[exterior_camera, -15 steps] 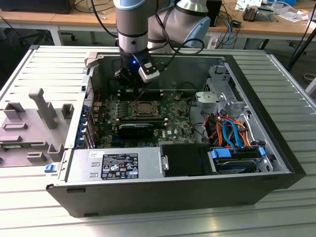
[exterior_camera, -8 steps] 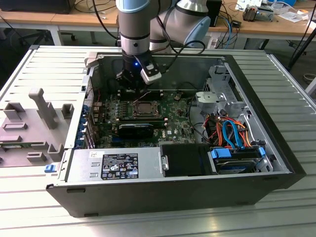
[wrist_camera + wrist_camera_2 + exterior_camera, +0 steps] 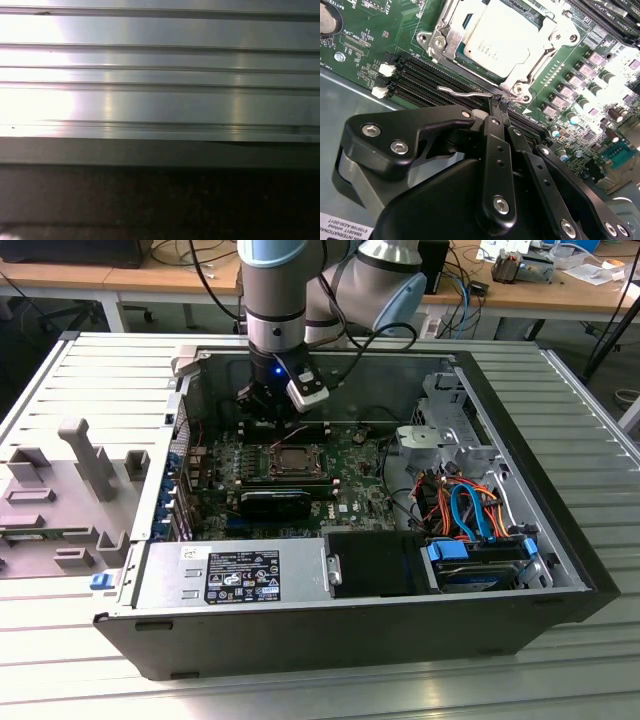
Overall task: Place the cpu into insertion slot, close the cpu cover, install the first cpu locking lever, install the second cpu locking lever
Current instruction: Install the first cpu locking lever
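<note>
one gripper (image 3: 498, 104) pinched narrow on one wire lever (image 3: 465, 91); one cpu (image 3: 507, 37) seated under cover (image 3: 547, 35).

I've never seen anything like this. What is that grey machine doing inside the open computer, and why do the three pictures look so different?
The grey machine is a robot arm reaching into an open computer case lying on a ribbed metal table. The exterior view comes from a camera standing off the arm.

The other two pictures come from cameras riding near the arm's wrist. The second wrist view looks past the black claw onto the green motherboard. There the cpu, a silvery square chip, lies in its socket with the cpu cover, a metal frame, around it. The claw's thin tips are pinched together on a bent wire locking lever beside the socket.

The first wrist view shows ribbed metal.
</note>
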